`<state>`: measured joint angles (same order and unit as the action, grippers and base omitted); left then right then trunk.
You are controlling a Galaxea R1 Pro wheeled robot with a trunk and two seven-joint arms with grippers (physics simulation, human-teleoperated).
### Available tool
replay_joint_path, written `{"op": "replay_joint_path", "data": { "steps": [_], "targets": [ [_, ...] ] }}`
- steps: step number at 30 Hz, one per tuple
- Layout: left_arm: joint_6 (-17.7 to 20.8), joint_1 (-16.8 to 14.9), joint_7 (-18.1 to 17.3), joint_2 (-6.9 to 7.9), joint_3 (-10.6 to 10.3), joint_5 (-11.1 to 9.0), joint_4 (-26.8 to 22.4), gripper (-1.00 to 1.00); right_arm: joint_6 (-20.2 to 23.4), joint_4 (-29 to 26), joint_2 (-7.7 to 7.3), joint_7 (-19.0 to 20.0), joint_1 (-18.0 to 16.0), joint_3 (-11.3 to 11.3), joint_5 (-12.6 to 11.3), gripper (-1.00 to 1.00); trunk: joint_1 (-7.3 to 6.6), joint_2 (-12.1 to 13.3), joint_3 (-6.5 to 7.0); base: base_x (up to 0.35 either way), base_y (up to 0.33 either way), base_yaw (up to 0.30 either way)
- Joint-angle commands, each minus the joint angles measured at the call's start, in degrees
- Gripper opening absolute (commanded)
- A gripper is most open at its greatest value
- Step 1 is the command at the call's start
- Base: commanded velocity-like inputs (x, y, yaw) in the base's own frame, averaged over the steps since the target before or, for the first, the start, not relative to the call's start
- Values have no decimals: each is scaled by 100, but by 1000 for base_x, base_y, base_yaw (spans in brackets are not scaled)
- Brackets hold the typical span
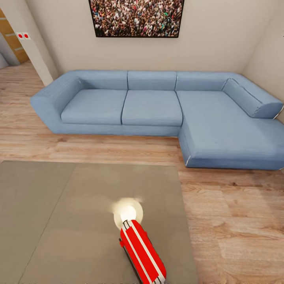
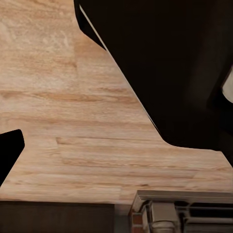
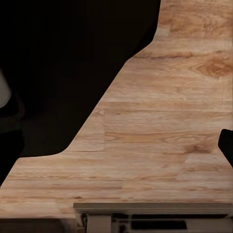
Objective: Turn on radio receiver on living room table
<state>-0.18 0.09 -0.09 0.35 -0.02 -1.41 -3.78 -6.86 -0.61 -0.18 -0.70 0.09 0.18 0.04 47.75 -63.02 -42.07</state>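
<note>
radio receiver [image 1: 142,252] lies ahead of me on table [image 1: 59,221], long axis running away; jaw state: cannot tell.

No readable text, label, brand, number or sign stands on anything in these pictures: the radio receiver [image 1: 142,253] at the lower middle of the head view bears only plain white stripes, the crowd photo [image 1: 137,17] at top centre carries no caption, and the small white wall plate [image 1: 23,36] at upper left shows two red dots, no lettering
</note>
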Motion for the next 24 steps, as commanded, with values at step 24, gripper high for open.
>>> {"op": "replay_joint_path", "data": {
  "steps": [24],
  "targets": [
    [0, 0, 0, 0, 7, 1, 0, 100, 9, 0, 1, 0, 0, 0, -3, 100, 0, 0, -224, 0, 0, 0]
  ]
}}
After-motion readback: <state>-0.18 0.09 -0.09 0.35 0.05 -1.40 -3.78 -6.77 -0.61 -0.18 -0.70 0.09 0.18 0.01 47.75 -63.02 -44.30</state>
